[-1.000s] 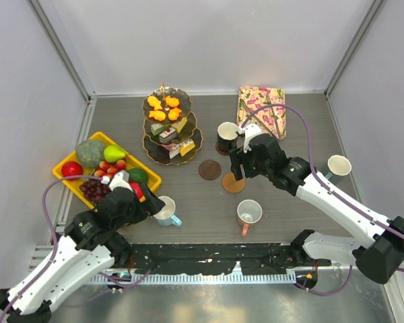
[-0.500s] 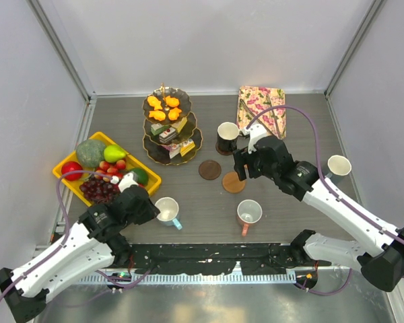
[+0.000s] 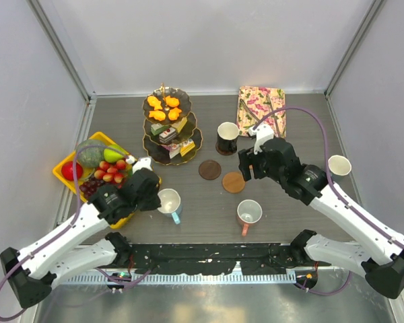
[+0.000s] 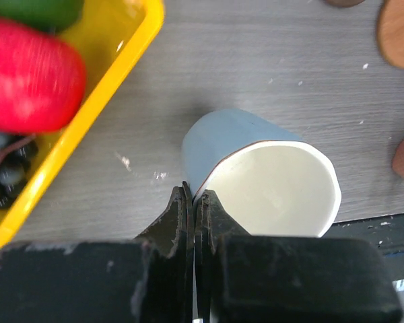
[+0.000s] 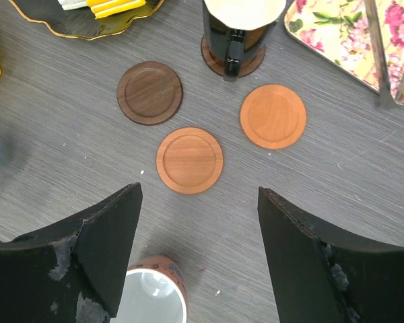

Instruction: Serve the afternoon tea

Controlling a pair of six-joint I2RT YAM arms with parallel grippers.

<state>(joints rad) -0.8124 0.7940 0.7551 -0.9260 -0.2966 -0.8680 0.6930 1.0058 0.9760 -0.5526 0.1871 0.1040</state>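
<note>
Ceramic pale-blue mug with white inside (image 4: 236,138), near left: stiff, slick, chippable; left gripper (image 4: 193,195) pinched shut on its rim wall, right gripper (image 5: 198,190) wide, empty.

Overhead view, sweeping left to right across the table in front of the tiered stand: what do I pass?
yellow crate → blue mug → dark coaster → pinkish mug → white mug
</note>
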